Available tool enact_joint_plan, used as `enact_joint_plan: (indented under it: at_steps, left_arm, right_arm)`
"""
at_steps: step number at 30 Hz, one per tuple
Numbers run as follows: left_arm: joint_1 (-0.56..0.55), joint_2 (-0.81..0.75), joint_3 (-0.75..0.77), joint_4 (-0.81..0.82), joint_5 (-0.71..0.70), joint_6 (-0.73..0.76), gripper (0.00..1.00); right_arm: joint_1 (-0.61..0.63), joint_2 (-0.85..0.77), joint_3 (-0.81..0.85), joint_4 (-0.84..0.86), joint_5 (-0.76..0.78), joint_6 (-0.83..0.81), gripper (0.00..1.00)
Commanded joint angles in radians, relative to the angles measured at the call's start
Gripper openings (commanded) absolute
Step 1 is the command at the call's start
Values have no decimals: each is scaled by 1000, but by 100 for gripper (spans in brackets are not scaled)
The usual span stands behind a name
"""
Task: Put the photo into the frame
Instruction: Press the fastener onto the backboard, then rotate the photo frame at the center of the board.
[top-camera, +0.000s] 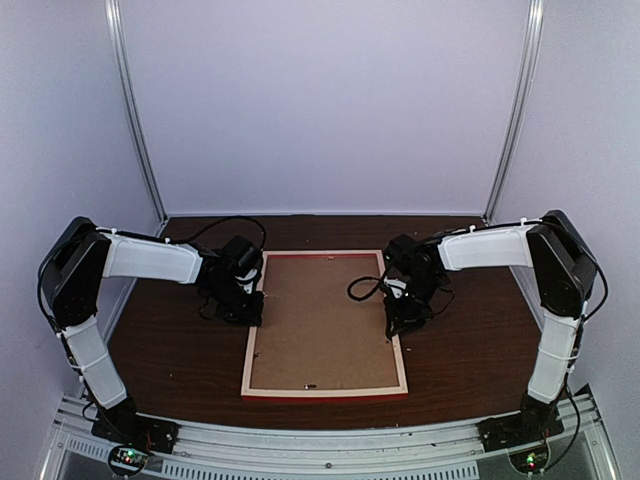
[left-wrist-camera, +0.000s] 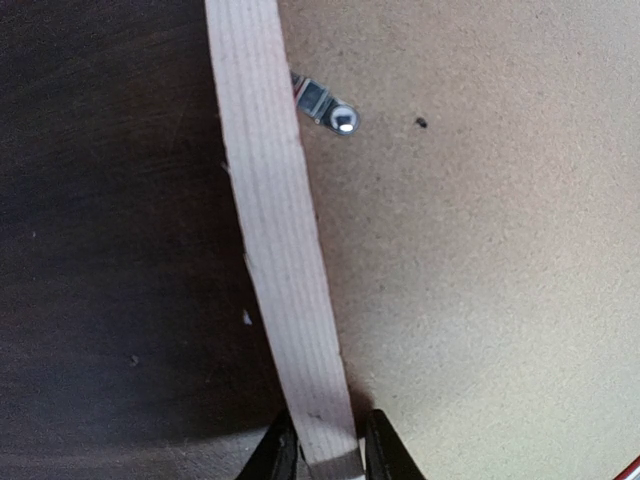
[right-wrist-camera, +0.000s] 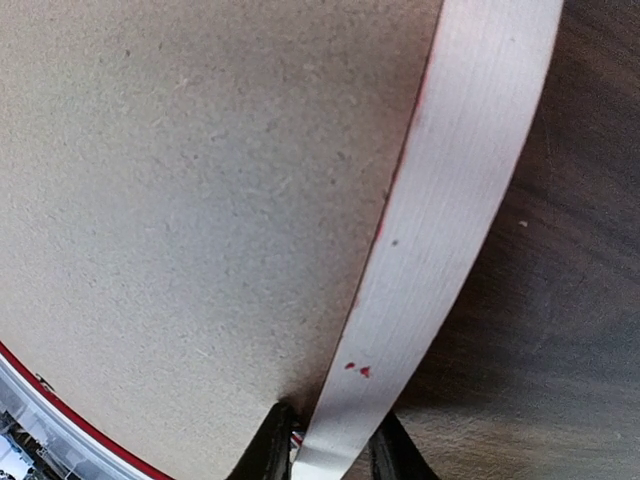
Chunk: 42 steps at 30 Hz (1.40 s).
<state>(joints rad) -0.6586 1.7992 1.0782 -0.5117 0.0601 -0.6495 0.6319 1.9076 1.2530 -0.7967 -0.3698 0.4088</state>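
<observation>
On frame (top-camera: 325, 391) rails: L+R fingers (left-wrist-camera: 283, 455) (right-wrist-camera: 268, 450) tight

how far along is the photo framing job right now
Looks done: the frame lies face down with the brown backing board seated in it, and a metal clip is turned over the board's edge. In hand: the left gripper and right gripper each pinch a side rail. Left: the photo is not visible, so I cannot tell whether it is already underneath the board.
</observation>
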Motion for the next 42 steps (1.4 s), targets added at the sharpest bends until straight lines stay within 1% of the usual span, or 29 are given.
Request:
enact_joint_plan:
  at_steps: [1, 9, 13, 15, 18, 20, 23, 26, 27, 29, 33, 35, 40, 42]
  left_arm:
    - [-24, 56, -22, 33, 30, 16, 25]
    - [-24, 56, -18, 32, 28, 17, 24]
    - [-24, 55, -15, 30, 29, 16, 25]
    - [-24, 54, -14, 27, 28, 16, 24]
    - [-24, 49, -14, 25, 26, 16, 25]
    - [-24, 46, -13, 25, 27, 16, 27]
    - [-24, 41, -8, 21, 25, 17, 29]
    - [-24, 36, -4, 18, 21, 19, 33]
    - [-24, 33, -2, 17, 22, 19, 36]
    - [-24, 26, 1, 15, 20, 19, 44]
    - [-24, 2, 12, 14, 7, 26, 64]
    - [-22, -8, 25, 12, 6, 44, 73]
    - [-17, -25, 63, -9, -17, 100, 91]
    - [-5, -30, 81, -11, -14, 134, 95]
  right_arm:
    - [10, 61, -37, 21, 9, -42, 25]
    - [9, 71, -9, -37, -32, -159, 23]
    - [0, 82, 1, -37, -67, -190, 22]
    - [-10, 82, 4, -31, -77, -190, 25]
    - [-22, 78, 13, -21, -72, -176, 35]
    - [-27, 77, 22, -15, -62, -162, 38]
    - [-34, 84, 36, -8, -48, -143, 39]
    - [-39, 102, 49, -13, -26, -138, 37]
    - [-42, 105, 53, -14, -21, -139, 36]
    - [-48, 113, 61, -15, -9, -144, 32]
    - [-58, 128, 91, -36, 49, -171, 26]
    - [-62, 135, 104, -37, 67, -186, 23]
    - [-72, 170, 147, -57, 89, -262, 14]
    - [-79, 182, 180, -75, 112, -304, 9]
